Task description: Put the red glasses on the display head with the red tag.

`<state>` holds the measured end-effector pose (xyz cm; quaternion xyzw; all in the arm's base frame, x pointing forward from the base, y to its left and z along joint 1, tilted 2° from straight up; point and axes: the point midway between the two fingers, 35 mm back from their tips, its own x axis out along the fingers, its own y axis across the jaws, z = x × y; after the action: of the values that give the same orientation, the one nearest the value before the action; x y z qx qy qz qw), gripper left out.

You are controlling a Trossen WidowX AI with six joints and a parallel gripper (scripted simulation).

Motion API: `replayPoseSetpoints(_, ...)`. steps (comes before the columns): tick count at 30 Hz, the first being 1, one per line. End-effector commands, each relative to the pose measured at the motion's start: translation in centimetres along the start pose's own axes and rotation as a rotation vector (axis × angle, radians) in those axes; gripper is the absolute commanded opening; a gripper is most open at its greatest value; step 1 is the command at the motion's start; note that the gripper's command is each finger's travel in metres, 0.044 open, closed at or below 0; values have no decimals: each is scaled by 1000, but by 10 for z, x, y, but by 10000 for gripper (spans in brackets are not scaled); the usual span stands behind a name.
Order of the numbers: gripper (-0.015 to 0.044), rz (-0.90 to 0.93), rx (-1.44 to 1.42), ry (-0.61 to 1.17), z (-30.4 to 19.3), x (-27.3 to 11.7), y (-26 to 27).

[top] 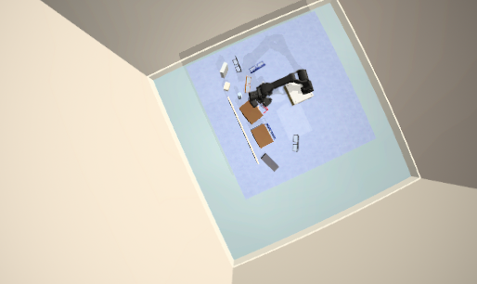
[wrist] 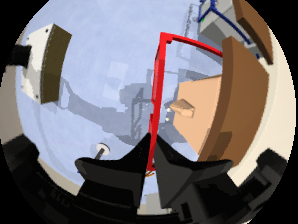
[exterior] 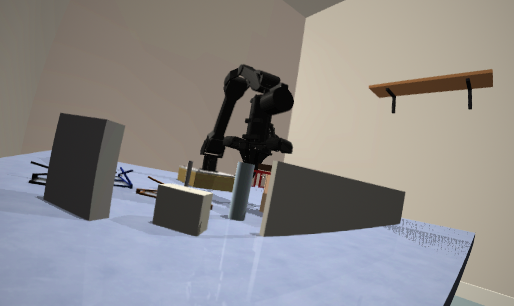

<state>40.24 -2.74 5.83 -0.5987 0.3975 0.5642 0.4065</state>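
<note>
My gripper is shut on the red glasses, gripping one end of their front frame. In the wrist view the front stands before the near head's face, left of the nose. The far temple reaches toward the head's brown top edge; its tip and the near temple are hidden. The near display head has a pointed nose and brown top; no tag shows on it now. The other head wears blue glasses and shows a bit of green.
A long low wall runs behind the heads. A cylinder, a small block and a tall block stand near its end. Orange glasses and a grey block are also there.
</note>
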Motion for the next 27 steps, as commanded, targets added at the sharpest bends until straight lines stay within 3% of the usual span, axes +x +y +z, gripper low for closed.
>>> replayPoseSetpoints(1, 0, 10, 3, -2, 0, 3, -5)
replayPoseSetpoints(27, 0, 11, 3, -2, 0, 3, -30)
